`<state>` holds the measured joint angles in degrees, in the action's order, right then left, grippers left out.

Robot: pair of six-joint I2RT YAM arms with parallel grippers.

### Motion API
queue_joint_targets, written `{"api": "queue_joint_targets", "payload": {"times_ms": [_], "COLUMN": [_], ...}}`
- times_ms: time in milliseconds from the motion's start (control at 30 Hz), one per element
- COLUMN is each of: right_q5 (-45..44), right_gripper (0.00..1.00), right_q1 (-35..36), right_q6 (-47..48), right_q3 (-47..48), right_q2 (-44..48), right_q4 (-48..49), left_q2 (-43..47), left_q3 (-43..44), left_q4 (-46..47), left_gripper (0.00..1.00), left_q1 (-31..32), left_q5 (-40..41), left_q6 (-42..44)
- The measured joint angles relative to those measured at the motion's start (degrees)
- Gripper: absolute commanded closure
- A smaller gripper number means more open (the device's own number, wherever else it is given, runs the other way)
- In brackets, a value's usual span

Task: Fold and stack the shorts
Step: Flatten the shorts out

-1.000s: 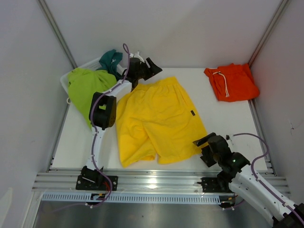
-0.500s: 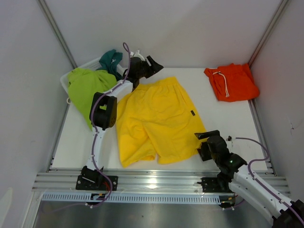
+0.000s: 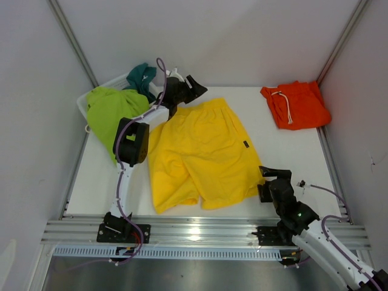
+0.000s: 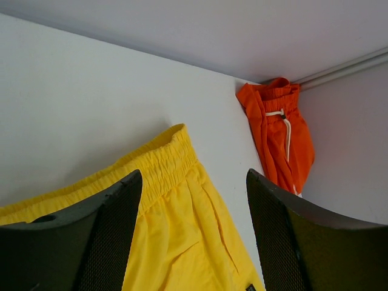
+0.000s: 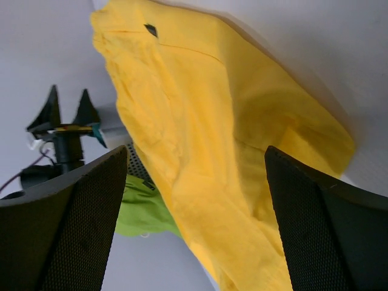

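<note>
The yellow shorts (image 3: 200, 154) lie spread flat in the middle of the table, waistband at the back, a small dark label (image 3: 244, 144) on the right side. My left gripper (image 3: 191, 90) is open and empty, just above the waistband's back edge; in the left wrist view the waistband (image 4: 163, 167) lies between the fingers (image 4: 103, 242). My right gripper (image 3: 270, 182) is open and empty, beside the right leg hem; the right wrist view shows yellow fabric (image 5: 206, 121) between its fingers (image 5: 327, 224). The orange shorts (image 3: 296, 105) with white drawstring lie folded at the back right.
A white basket (image 3: 82, 100) stands at the back left with lime-green shorts (image 3: 109, 112) draped over it and teal shorts (image 3: 142, 76) behind. Metal rails run along the table's left, right and near edges. Grey walls close in on three sides.
My right gripper has shifted right and toward the back, along the yellow shorts' right leg hem. The left gripper has barely moved. The shorts lie as before.
</note>
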<state>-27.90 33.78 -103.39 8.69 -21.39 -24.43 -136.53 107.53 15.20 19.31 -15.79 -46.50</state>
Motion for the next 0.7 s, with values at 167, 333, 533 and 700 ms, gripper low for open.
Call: {"api": "queue_joint_targets", "payload": {"times_ms": [167, 333, 533, 700], "right_q5": [-3.3, -6.1, -4.5, -1.5], "right_gripper": [0.07, 0.06, 0.08, 0.08], "right_q1": [0.0, -0.1, -0.2, 0.6], "right_q6": [-1.2, -0.3, 0.4, 0.1], "right_q3": [-0.2, 1.0, 1.4, 0.6], "right_q2": [5.3, 6.0, 4.2, -0.9], "right_q4": [-2.8, -6.4, -6.4, -4.0], "left_q2": [1.5, 2.9, 4.4, 6.1], "left_q3": [-2.4, -3.8, -5.4, -5.6], "left_q4": [0.4, 1.2, 1.3, -0.4], "left_gripper": [0.27, 0.27, 0.27, 0.27], "left_q1": [0.0, 0.0, 0.0, 0.0], "left_q5": [0.2, 0.5, 0.9, 2.2], "left_q6": [0.0, 0.1, 0.6, 1.9]}}
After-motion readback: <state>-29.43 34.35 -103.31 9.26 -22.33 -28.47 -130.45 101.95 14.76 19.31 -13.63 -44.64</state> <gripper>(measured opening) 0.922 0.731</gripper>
